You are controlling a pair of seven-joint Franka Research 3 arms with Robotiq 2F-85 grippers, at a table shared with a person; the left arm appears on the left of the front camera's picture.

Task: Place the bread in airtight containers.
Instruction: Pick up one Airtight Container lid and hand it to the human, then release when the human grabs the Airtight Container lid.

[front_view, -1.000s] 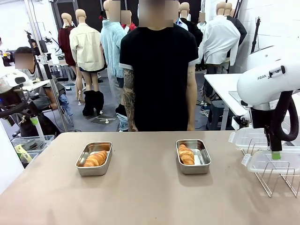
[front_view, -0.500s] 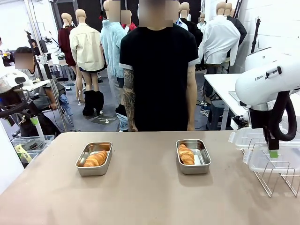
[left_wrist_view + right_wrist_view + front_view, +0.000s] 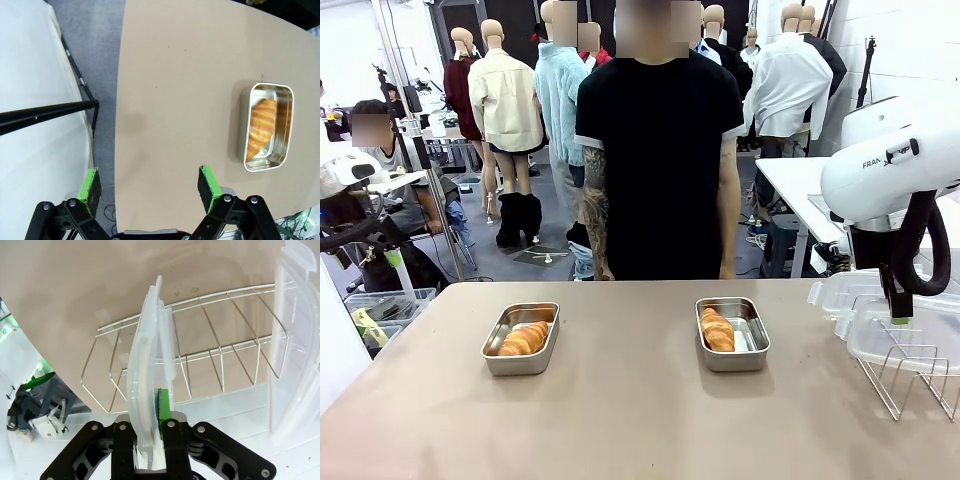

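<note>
Two steel airtight containers stand open on the tan table, one at the left (image 3: 518, 366) and one at the middle right (image 3: 751, 336). Each holds one golden bread croissant, the left (image 3: 524, 339) and the right (image 3: 717, 329). At the far right my right gripper (image 3: 900, 312) is shut on a clear plastic lid (image 3: 905, 342), still standing in the wire rack (image 3: 912, 380). In the right wrist view the lid (image 3: 149, 355) stands on edge between the gripper's (image 3: 152, 407) closed fingers. My left gripper (image 3: 149, 184) hangs open high over the table's left edge, with one container (image 3: 286, 125) and its croissant (image 3: 261, 127) off to the side.
A second clear lid (image 3: 842, 293) leans at the rack's far side, also seen in the right wrist view (image 3: 292, 340). A person in a black shirt (image 3: 660, 150) stands at the far edge, hands at their sides. Open tabletop lies between and in front of the containers.
The right gripper has closed on the clear lid, which is still in the wire rack. The left gripper and both containers have not moved.
</note>
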